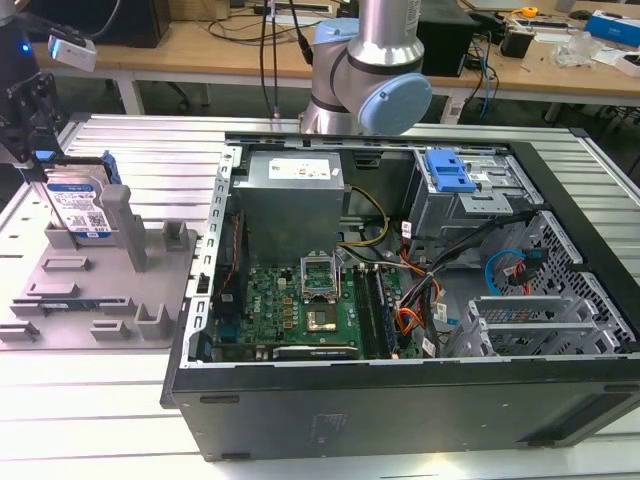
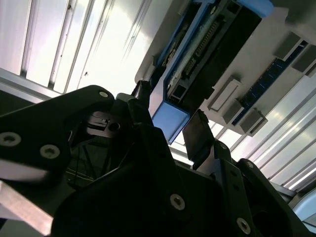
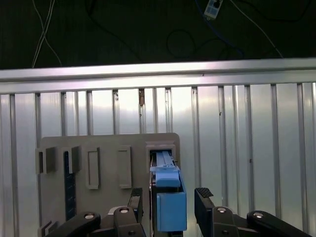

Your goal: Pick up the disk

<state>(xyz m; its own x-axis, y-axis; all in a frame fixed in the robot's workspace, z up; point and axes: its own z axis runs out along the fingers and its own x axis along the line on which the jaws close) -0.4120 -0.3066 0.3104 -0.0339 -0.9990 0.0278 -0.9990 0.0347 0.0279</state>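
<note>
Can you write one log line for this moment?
gripper: open, straddling disk | disk: upright in grey fixture | grasp: none yet

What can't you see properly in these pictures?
Bottom of the disk: exterior view, hidden behind the grey fixture.
Its label: first wrist view, the disk is edge-on.
Most of the gripper: first wrist view, cut off by the picture's edge.

You'll find no writing you can read: the label [image 1: 86, 215] on the disk [image 1: 66, 192], right at the pincer [image 3: 169, 197], is blue and white, but its print is too small. Well apart from the pincer, the white sticker [image 1: 296, 168] on the power supply [image 1: 290, 210] is equally illegible.
</note>
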